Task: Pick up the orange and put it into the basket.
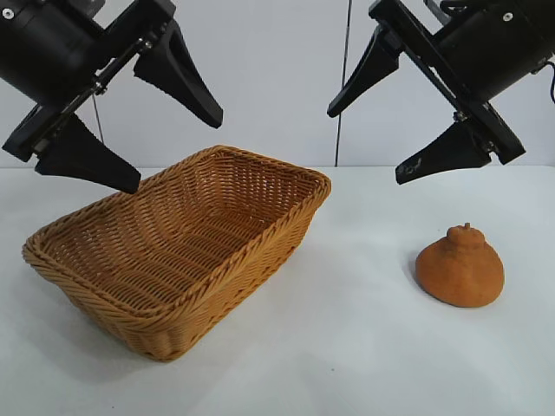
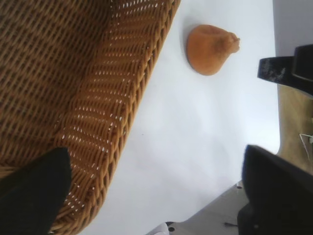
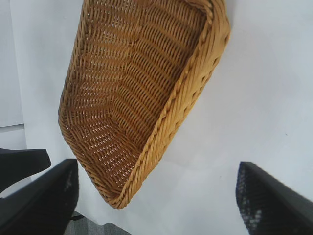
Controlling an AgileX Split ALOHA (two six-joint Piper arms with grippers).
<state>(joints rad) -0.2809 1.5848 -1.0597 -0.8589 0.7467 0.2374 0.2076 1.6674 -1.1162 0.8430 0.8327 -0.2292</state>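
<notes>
The orange [image 1: 460,266], dull orange-brown with a small knob on top, rests on the white table at the right; it also shows in the left wrist view [image 2: 210,48]. The wicker basket [image 1: 251,251] stands at the left centre, empty; its woven wall shows in the left wrist view [image 2: 112,98] and its rim in the right wrist view [image 3: 166,122]. My left gripper [image 1: 178,147] hangs open above the basket's left side. My right gripper [image 1: 364,143] hangs open high above the table, up and to the left of the orange, holding nothing.
The white table [image 1: 347,347] spreads between the basket and the orange. A white wall stands behind with a thin dark cable [image 1: 344,78] hanging down it. The table's edge shows in the left wrist view [image 2: 274,142].
</notes>
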